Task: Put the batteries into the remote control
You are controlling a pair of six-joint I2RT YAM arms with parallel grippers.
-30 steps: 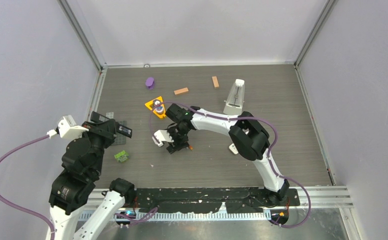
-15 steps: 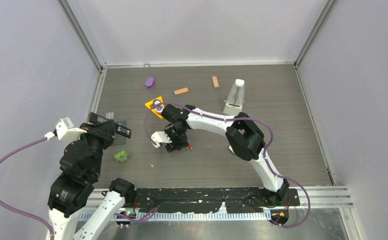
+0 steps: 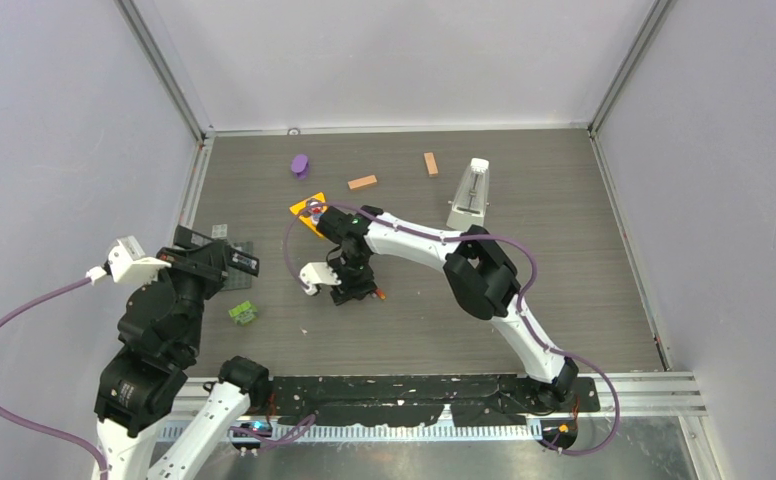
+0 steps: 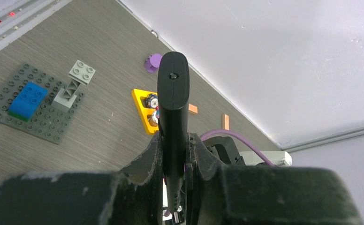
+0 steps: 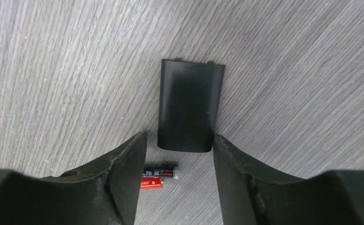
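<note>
The left gripper (image 4: 173,146) clamps a slim black plastic remote control (image 4: 173,93) at centre frame, while the right gripper (image 5: 179,146) stands with its jaws apart around a black battery cover, beside two small cylindrical batteries (image 5: 159,176), one black and one red.

Top cam sits high behind the arm bases (image 3: 414,390), tilted down, wide enough to take the whole surface (image 3: 564,250) edge to edge. Left wrist cam rides behind the left claw (image 4: 173,154), up off the surface, facing the far wall (image 4: 264,56) along the black remote (image 4: 173,93). It shares the yellow triangle (image 4: 140,105), purple piece (image 4: 153,62) and grey studded plate (image 4: 39,124) with top. Right wrist cam looks almost straight down from very near, between the right claw (image 5: 178,140) fingers, at a black cover (image 5: 189,108) and two batteries (image 5: 159,176): a mid-surface patch the right arm (image 3: 434,245) mostly hides from top.
</note>
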